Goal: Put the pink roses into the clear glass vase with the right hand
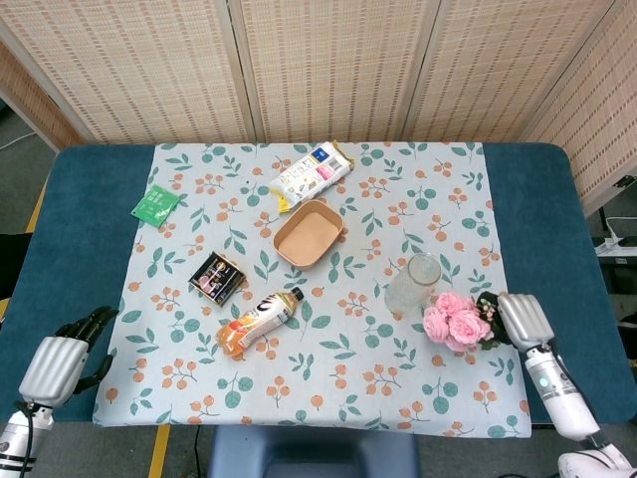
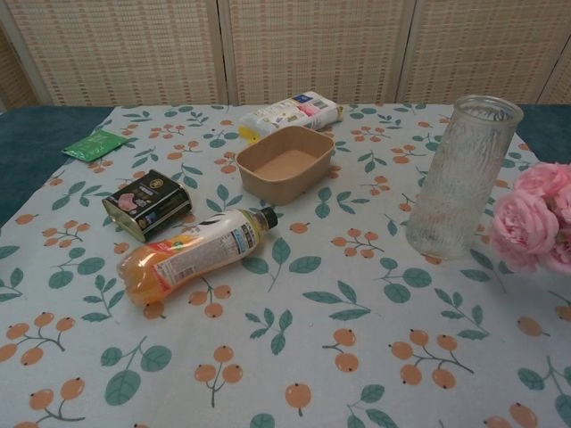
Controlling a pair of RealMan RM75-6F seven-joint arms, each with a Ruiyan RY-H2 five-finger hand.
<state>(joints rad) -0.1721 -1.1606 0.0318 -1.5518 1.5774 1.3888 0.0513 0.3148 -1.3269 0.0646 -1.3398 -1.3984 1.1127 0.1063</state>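
The pink roses (image 1: 451, 323) sit at the right side of the floral tablecloth (image 1: 318, 378), just near and right of the clear glass vase (image 1: 411, 283), which stands upright. In the chest view the blooms (image 2: 536, 218) appear raised off the cloth beside the vase (image 2: 460, 176), their heads level with its lower half and not over its mouth. The right hand (image 1: 522, 319) is directly right of the bouquet, touching its dark green stem end, and it seems to grip the stems, though the fingers themselves are hidden under the back of the hand and the leaves, so the hold cannot be seen outright. The roses point left from the hand toward the vase, close to its base but apart from it. The left hand (image 1: 68, 355) hovers at the near left corner above the blue table (image 1: 80, 249), off the cloth, fingers curled inward around nothing. Further left on the cloth a juice bottle (image 1: 259, 323) lies on its side, with a small dark tin (image 1: 217, 276) just beyond it, a brown paper bowl (image 1: 309, 234) near the centre, a snack packet (image 1: 311, 175) at the far side, and a green sachet (image 1: 155, 204) at the far left edge.
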